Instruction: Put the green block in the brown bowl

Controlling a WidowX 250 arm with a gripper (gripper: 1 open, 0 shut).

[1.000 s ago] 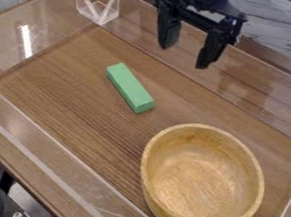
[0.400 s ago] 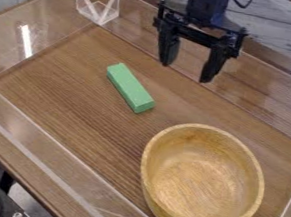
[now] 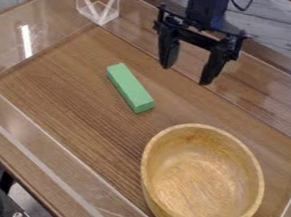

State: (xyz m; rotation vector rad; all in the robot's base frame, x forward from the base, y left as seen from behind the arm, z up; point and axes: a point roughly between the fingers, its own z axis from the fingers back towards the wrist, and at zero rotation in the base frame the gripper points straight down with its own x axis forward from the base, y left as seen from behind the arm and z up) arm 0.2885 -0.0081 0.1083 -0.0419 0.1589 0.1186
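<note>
The gripper (image 3: 191, 58) hangs above the far part of the wooden table (image 3: 58, 79), pointing down with its jaws spread wide and nothing between them. The green block (image 3: 129, 86) lies flat near the table's middle, well apart from the gripper and angled diagonally, one end toward the far-left corner and the other toward the brown bowl (image 3: 204, 181), which sits empty by the near-right corner. The step in hand looks like the approach to the block. To do it well, the gripper should centre over the block's middle and turn so the fingers straddle its narrow width (not its length), then descend straight. Closing off-centre would likely swivel the bar.
</note>
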